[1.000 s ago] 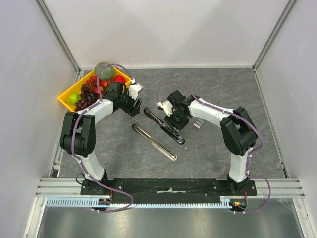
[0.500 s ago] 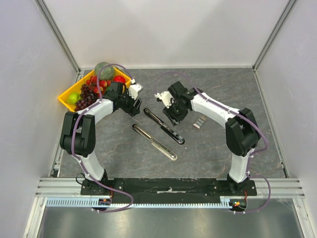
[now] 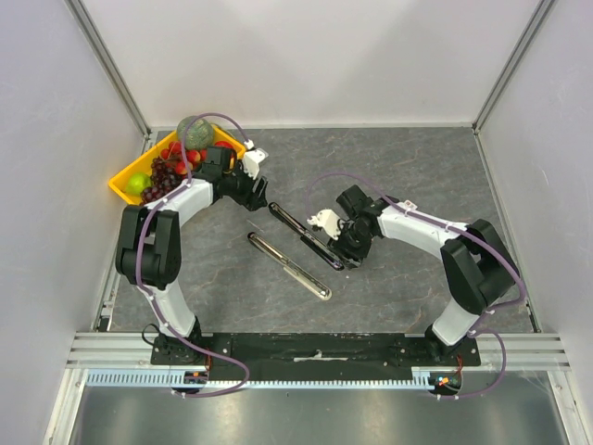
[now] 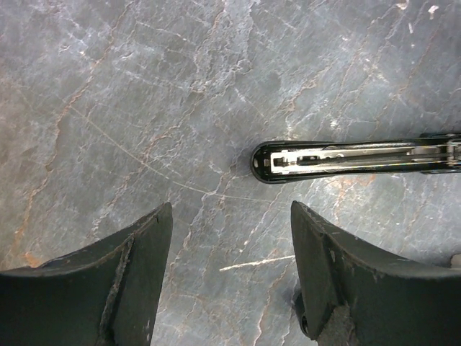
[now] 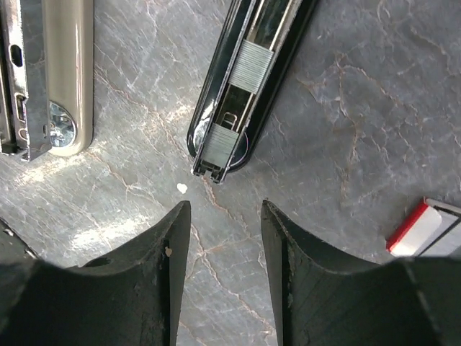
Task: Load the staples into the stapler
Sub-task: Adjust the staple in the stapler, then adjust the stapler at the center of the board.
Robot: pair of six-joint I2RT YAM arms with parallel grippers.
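Although seemingly loaded already, needs closing yet: shows staples (image 5: 248, 66) lying in the opened stapler (image 5: 229, 108) channel just ahead of the right tool (image 5: 223, 216), spread apart, empty. Shows left tool (image 4: 230, 216) likewise apart and empty, stapler's other end just ahead.

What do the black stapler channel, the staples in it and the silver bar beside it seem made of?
Black channel: glossy black, probably painted metal, perhaps plastic; its rims catch highlights. Staples: grey metal, finely ribbed strips with a dull shine. Silver bar: brushed metal by its smooth satin sheen and a shiny rivet.
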